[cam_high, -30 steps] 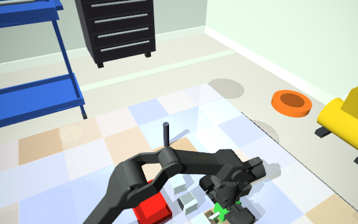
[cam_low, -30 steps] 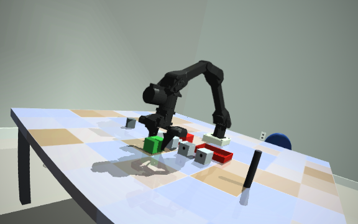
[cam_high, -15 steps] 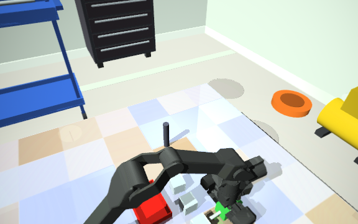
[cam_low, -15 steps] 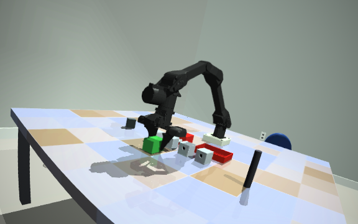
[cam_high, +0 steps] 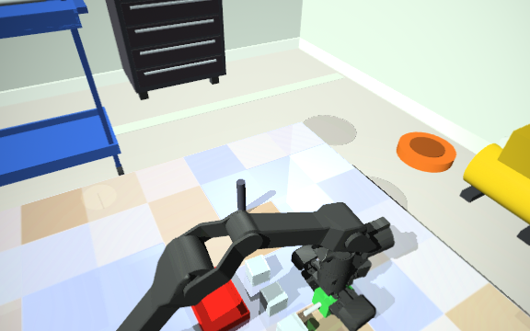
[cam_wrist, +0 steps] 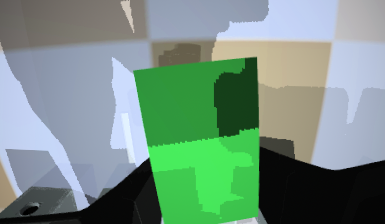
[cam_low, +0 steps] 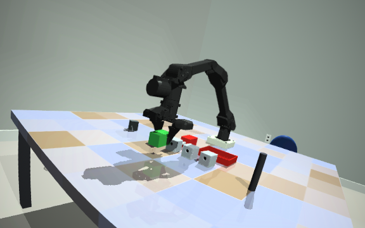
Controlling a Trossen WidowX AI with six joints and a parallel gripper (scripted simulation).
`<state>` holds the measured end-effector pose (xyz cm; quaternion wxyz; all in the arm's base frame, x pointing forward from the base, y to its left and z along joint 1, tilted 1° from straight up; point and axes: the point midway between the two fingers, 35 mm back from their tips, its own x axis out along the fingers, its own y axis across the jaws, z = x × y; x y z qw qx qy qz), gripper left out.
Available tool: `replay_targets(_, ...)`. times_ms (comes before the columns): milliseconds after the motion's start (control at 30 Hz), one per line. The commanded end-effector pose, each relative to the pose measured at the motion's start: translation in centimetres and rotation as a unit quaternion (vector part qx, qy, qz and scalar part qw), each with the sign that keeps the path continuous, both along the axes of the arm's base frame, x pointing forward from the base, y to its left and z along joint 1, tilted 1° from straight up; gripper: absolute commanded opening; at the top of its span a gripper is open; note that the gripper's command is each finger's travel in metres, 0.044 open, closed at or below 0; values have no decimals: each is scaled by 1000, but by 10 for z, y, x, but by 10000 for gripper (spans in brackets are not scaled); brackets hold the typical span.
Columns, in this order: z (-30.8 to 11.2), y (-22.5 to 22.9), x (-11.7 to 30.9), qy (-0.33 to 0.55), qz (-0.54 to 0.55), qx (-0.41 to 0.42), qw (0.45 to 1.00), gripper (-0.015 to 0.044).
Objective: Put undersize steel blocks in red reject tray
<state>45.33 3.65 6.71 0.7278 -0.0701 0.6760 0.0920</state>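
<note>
Leftmost in the exterior view, a dark block (cam_low: 134, 125) stands apart; next, the gripper (cam_high: 335, 296) (cam_low: 164, 136) (cam_wrist: 198, 150) pinches the green GO gauge (cam_high: 324, 301) (cam_low: 158, 139) (cam_wrist: 203, 110) above the table (cam_low: 106, 152); then three bored steel blocks (cam_high: 273, 299) (cam_low: 190, 152) stand beside the red reject tray (cam_high: 221, 305) (cam_low: 223, 158), with a black post (cam_low: 257, 172) farthest right.

Green gauge (cam_wrist: 203, 140) gripped between black claw (cam_wrist: 198, 150) fingers; grey block (cam_wrist: 43, 202), dark hole up, lower left.
</note>
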Motion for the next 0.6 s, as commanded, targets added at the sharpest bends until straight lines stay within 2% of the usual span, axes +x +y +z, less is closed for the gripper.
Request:
replay_targets(0, 22, 0, 1, -4, 0, 0, 1000, 0)
replay_targets(100, 38, -1, -3, 5, 0, 0, 1000, 0)
replay_targets(267, 41, -2, -4, 8, -7, 0, 1000, 0)
replay_targets(400, 43, -18, -13, 14, -139, 6, 990, 0)
replay_targets(567, 45, -41, -28, 21, -333, 16, 942, 0)
